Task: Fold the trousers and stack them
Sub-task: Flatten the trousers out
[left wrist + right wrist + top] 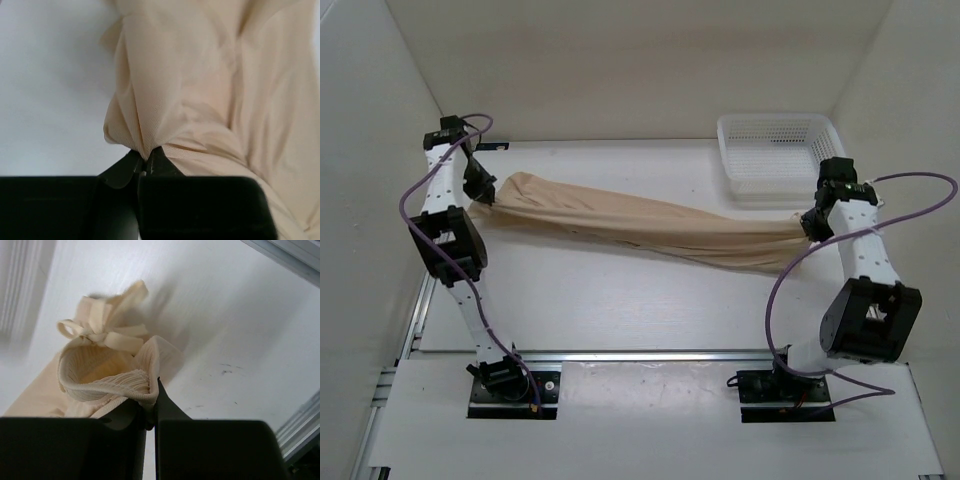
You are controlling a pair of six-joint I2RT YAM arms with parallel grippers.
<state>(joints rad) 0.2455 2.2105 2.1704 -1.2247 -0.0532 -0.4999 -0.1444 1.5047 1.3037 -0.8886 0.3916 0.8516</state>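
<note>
A pair of beige trousers (640, 225) stretches as a long wrinkled band across the white bench (620, 320), from far left to mid right. The left end effector (485, 198) is clenched on a pinch of plain fabric at the band's left end. The right end effector (807, 226) is clenched on the ribbed waistband, beside a tied drawstring bow, at the right end. A white mesh basket (775, 150) sits just beyond it.

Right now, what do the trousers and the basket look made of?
The trousers: thin soft woven cloth, matte beige; fine weave and limp wrinkles show. The waistband: ribbed, probably elastic, with a flat cloth drawstring. The basket: white plastic, apparently rigid; regular open mesh walls.
</note>
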